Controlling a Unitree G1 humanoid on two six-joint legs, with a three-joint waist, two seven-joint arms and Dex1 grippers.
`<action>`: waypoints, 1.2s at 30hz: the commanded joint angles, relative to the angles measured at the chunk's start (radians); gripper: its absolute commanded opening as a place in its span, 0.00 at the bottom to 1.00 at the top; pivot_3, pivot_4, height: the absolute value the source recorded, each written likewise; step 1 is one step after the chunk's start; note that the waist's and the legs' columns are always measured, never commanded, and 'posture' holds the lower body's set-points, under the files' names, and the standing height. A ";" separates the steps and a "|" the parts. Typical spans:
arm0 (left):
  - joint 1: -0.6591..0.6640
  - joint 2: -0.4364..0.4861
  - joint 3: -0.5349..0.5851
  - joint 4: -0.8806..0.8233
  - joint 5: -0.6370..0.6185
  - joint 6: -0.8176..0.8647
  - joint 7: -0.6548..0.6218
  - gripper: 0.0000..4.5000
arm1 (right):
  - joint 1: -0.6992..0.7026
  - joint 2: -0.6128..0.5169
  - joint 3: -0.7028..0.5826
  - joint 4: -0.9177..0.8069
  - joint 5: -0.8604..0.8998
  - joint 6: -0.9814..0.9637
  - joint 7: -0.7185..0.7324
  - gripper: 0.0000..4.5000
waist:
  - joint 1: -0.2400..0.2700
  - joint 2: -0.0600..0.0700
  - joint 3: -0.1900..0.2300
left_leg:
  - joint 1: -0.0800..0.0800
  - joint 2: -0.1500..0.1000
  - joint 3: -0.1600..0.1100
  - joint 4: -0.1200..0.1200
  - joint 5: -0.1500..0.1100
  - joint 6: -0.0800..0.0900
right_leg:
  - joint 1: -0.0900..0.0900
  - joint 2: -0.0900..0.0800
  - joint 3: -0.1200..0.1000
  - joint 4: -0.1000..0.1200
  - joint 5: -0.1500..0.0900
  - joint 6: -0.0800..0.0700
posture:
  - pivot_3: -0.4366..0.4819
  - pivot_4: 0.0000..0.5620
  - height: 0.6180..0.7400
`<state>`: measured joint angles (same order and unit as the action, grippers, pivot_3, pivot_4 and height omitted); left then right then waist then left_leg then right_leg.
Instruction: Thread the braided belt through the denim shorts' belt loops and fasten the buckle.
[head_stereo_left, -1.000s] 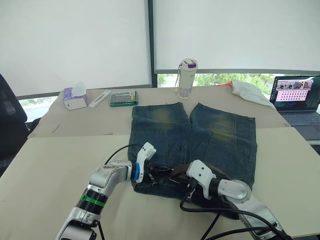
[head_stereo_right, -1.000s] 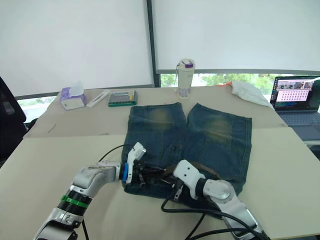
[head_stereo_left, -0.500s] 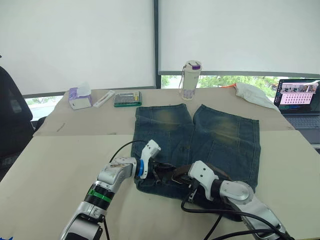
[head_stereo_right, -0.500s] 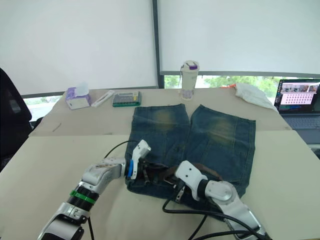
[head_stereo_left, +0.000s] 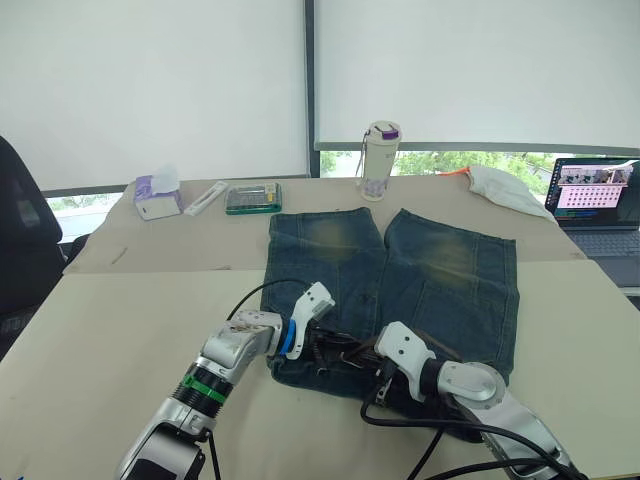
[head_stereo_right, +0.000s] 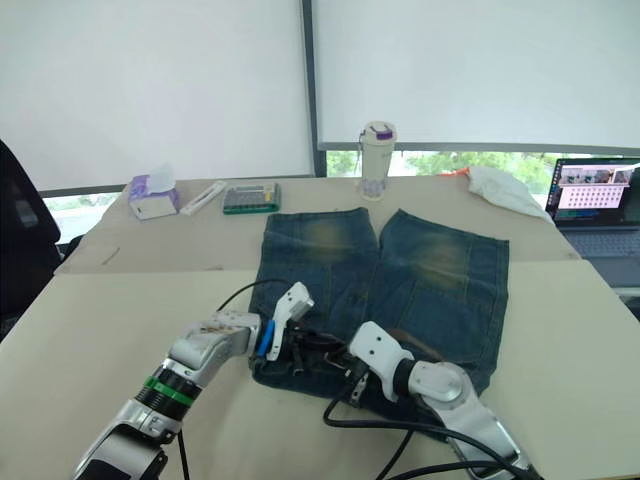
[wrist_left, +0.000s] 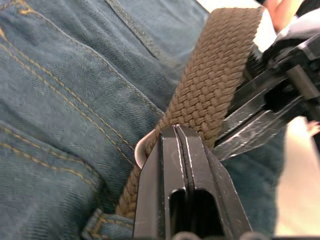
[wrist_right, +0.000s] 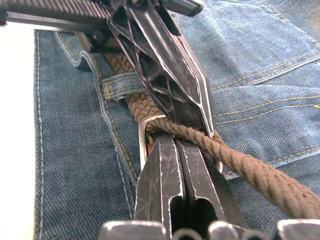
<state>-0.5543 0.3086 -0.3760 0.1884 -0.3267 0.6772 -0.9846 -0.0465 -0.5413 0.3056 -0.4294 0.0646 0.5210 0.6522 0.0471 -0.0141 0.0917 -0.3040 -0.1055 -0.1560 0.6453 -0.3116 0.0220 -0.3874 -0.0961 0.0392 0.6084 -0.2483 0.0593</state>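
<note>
1. A pale table (head_stereo_left: 100, 330) by the blinds carries the denim shorts (head_stereo_left: 440, 270), waistband nearest the robot.
2. On that waistband the braided belt (wrist_left: 210, 85) passes under one of the belt loops (wrist_right: 120, 82); the buckle (wrist_right: 145, 132) looks unfastened, so fastening remains.
3. Left gripper (wrist_left: 176, 131) is clenched on the belt beside the buckle; right gripper (wrist_right: 175, 142) is clamped at the buckle.

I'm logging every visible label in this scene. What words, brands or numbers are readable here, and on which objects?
No text can be read.
Laptop screen: coloured tiles and lines, too small to read.
Bottle: purple pattern low on it, not legible.
Tissue box: purple print, too blurred.
Green box: markings too small.
Denim shorts, braided belt, buckle: no lettering visible.
</note>
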 joint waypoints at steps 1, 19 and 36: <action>0.047 0.005 -0.102 0.120 0.115 -0.036 0.020 0.01 | 0.056 -0.024 0.023 0.039 -0.004 0.081 0.008 0.00 | 0.005 -0.001 -0.002 | 0.001 0.000 0.000 0.000 -0.001 0.001 | 0.000 0.000 0.000 0.000 0.000 0.000 | 0.48 0.27 1.00; 0.028 -0.007 0.217 0.082 -0.124 -0.080 -0.042 0.00 | 0.221 -0.032 -0.193 -0.278 0.172 0.192 -0.013 0.20 | -0.002 0.003 0.005 | -0.007 -0.001 -0.001 0.000 -0.002 0.004 | -0.004 -0.001 0.001 0.002 -0.002 0.004 | 0.48 0.27 1.00; 0.013 0.011 -0.033 0.060 0.033 -0.082 -0.075 0.00 | 0.376 -0.084 -0.377 -0.542 0.269 0.229 -0.067 0.66 | -0.007 0.000 0.013 | -0.018 0.001 0.000 -0.001 0.003 -0.006 | -0.016 0.001 0.001 0.003 0.001 -0.002 | 0.48 0.27 1.00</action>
<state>-0.5394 0.3082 -0.3467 0.1962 -0.3692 0.6270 -1.0495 0.3272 -0.6179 -0.0511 -0.9226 0.3159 0.7366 0.5863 0.0400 -0.0137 0.1050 -0.3214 -0.1049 -0.1565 0.6444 -0.3082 0.0158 -0.4034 -0.0949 0.0405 0.6114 -0.2473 0.0577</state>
